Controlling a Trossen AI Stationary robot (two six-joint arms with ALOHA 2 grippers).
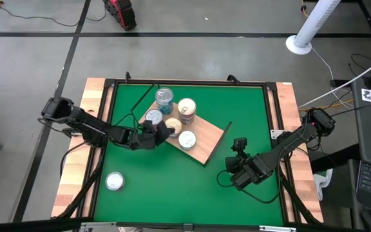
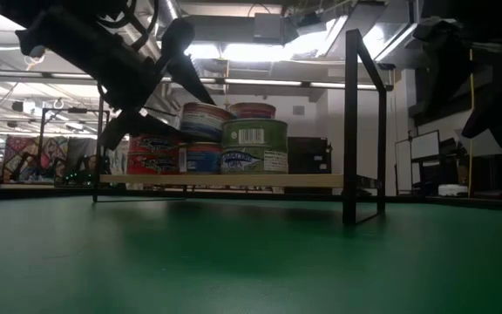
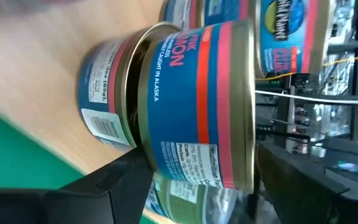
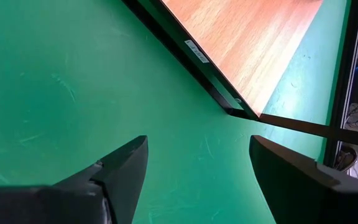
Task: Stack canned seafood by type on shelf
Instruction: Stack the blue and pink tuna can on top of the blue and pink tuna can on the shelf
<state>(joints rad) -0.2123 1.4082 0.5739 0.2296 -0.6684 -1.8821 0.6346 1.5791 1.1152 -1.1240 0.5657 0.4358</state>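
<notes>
The shelf [image 1: 201, 145] is a light wood board held up slantwise above the green mat by a dark metal frame. Several tins [image 1: 186, 108] stand on it, some stacked, as the low view [image 2: 255, 144] shows. My left gripper [image 1: 158, 132] reaches in from the table's left, turned on its side, and is shut on a blue and pink salmon tin [image 3: 191, 106]. That tin sits over a like tin [image 3: 101, 93]. One silver-lidded tin [image 1: 114, 181] stands alone on the mat near the left front. My right gripper [image 1: 236, 169] hovers open over bare mat, right of the shelf's corner [image 4: 238, 106]. My left gripper pinches the salmon tin across its height. One finger [image 3: 291, 180] is at the lid rim [image 3: 248, 149] and the other finger [image 3: 117, 186] is at the base rim [image 3: 143, 143]. The fingers come in roughly level from the table's left. The tin sits slightly tilted on the tin below.
Dark metal frame posts [image 2: 352, 122] rise at the shelf's end. Pale wooden rails [image 1: 95, 96] border the mat on both sides. Cables and a white stand [image 1: 308, 32] lie beyond the table. Open green mat [image 1: 172, 187] stretches along the near side.
</notes>
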